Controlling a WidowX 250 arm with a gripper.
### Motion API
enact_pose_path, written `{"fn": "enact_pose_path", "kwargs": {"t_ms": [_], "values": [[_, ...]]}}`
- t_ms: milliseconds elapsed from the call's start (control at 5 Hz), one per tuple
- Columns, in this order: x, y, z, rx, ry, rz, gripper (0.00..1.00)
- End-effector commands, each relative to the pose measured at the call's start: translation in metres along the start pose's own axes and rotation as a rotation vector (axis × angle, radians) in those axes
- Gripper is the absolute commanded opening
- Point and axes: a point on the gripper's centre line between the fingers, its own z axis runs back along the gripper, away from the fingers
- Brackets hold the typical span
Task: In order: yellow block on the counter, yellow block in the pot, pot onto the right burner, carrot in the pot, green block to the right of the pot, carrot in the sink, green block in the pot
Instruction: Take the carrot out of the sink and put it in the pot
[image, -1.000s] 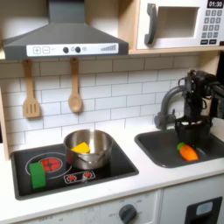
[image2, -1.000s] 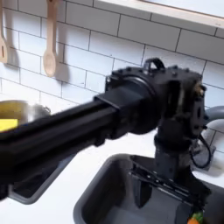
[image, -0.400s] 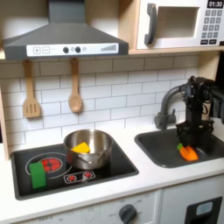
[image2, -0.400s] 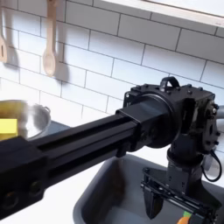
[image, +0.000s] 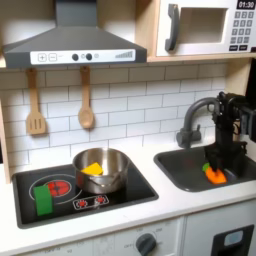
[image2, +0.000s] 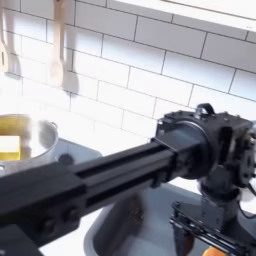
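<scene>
The orange carrot (image: 214, 176) lies in the dark grey sink (image: 180, 168) at the first exterior view's right. My gripper (image: 216, 167) hangs low in the basin right over the carrot, its black fingers spread to either side of it, and it looks open. In the second exterior view the gripper (image2: 208, 236) sits at the bottom right, at the end of the long black arm. The steel pot (image: 118, 160) stands on the stovetop with the yellow block (image: 92, 168) inside, as both exterior views show. The green block (image: 43, 197) stands upright left of the pot.
The dark curved faucet (image: 193, 114) arches just left of my arm. The black stovetop (image: 135, 190) lies in the off-white counter (image: 170, 207). Two wooden utensils (image: 85, 108) hang on the tiled wall under the hood; a microwave (image: 205, 27) sits above the sink.
My gripper has dropped down and a little to the right into the sink, from above the basin to the level of the carrot. The pot and both blocks have not moved.
</scene>
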Motion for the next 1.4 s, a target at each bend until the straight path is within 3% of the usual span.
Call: {"fn": "enact_pose_path", "kwargs": {"t_ms": [0,400,600,1200], "values": [[0.009,-0.003,-0.019,0.015,0.037,-0.007,1.00],[0.008,-0.002,-0.033,0.023,0.076,0.022,1.00],[0.011,0.002,-0.039,0.053,0.095,0.053,1.00],[0.028,0.006,-0.048,0.057,0.094,0.071,1.00]]}}
